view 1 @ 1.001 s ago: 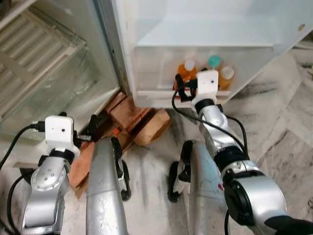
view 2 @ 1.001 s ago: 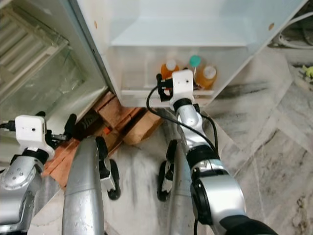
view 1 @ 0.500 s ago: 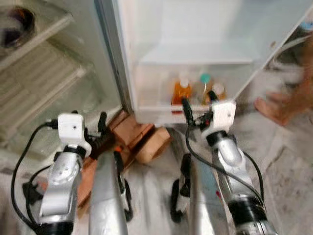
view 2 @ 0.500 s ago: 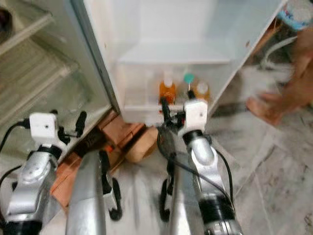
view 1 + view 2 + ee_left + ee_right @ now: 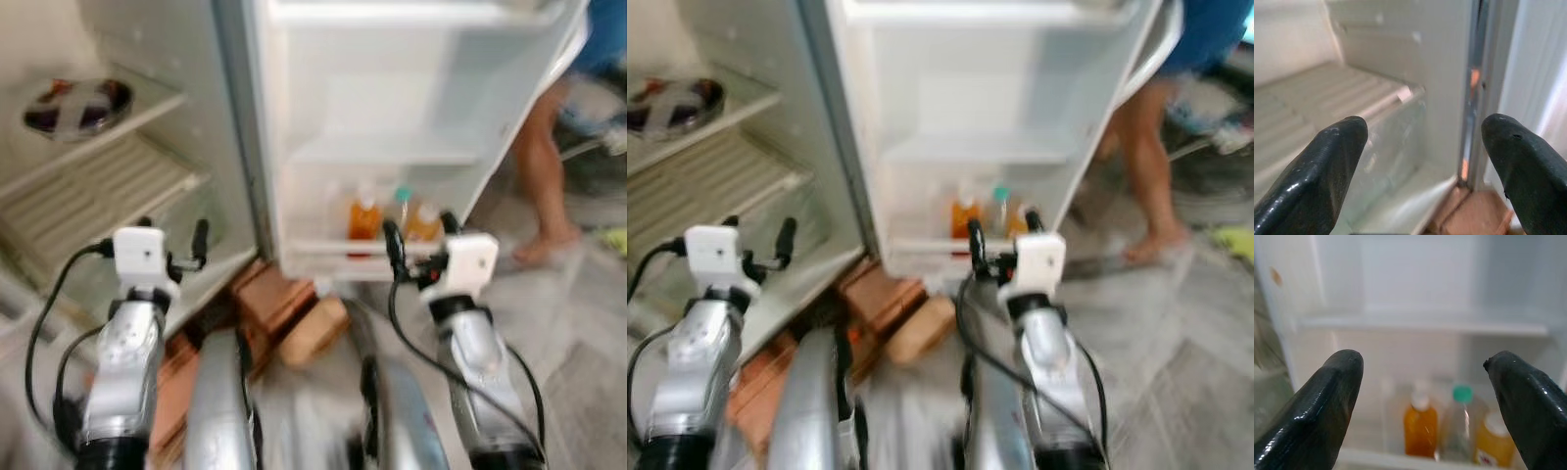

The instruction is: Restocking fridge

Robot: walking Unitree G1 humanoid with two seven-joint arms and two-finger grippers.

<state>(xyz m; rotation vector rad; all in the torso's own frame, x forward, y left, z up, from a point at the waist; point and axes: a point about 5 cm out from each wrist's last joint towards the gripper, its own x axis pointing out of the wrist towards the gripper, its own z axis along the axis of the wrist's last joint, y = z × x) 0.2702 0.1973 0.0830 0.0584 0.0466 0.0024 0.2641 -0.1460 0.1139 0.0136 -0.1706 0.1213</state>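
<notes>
Fridge open, door swung wide. Door's bottom rack (image 5: 323, 247) holds three bottles at its mid-to-right part: orange bottle (image 5: 363, 216), green-capped clear bottle (image 5: 401, 209), second orange bottle (image 5: 425, 221), all upright and close together. Right gripper (image 5: 419, 235) sits just in front of the rack edge, fingers apart, nothing in them. Left gripper (image 5: 172, 246) faces the crisper (image 5: 1396, 147) near the cabinet's lower front edge, fingers apart, empty too. A person's legs (image 5: 539, 186) stand beyond the door. Judgement: between items, prob. a placement is done; next move needs another item fetched.
</notes>
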